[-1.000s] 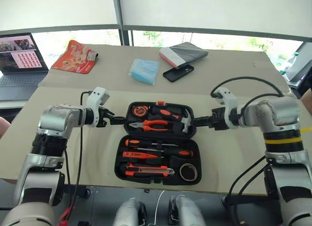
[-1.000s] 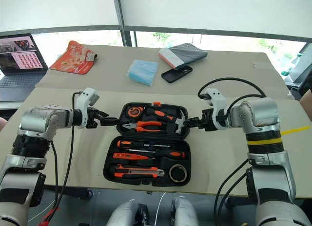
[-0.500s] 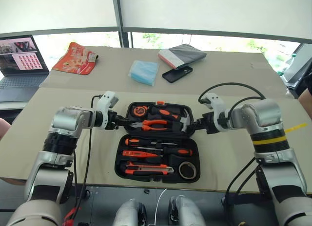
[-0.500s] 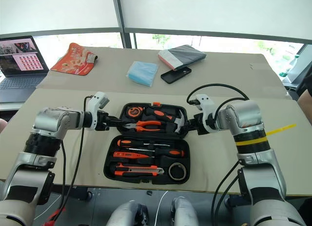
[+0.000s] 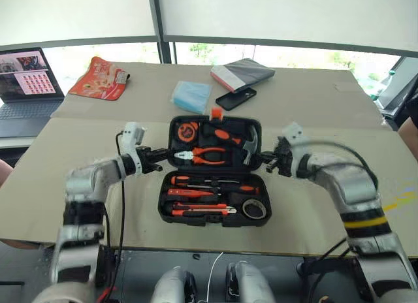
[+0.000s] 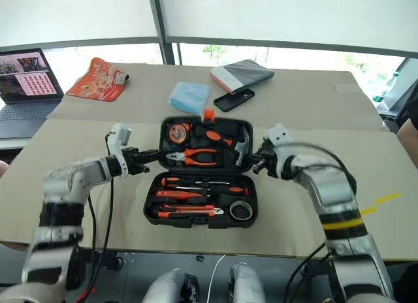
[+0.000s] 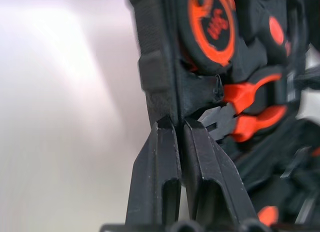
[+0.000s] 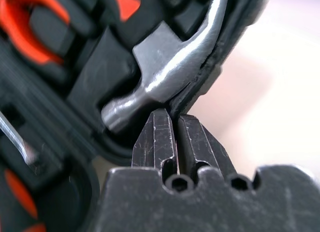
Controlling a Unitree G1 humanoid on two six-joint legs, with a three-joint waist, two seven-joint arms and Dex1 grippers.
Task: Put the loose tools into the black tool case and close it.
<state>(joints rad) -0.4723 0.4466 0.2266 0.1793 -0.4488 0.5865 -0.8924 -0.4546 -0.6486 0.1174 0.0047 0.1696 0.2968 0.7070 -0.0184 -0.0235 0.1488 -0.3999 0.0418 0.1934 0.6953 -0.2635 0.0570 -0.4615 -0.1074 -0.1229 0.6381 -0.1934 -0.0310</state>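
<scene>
Tan table (image 5: 313, 100), open black tool case (image 5: 212, 211), blue packet (image 5: 192, 96), black phone (image 5: 236, 98), grey pouch (image 5: 243, 72), red packet (image 5: 99, 77)

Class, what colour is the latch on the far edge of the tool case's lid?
Orange: the latch on the black tool case, clearest in the left eye view.

Both head views look down over the table (image 5: 39, 179); both wrist views sit close against the tool case (image 5: 212, 169) rim.
</scene>
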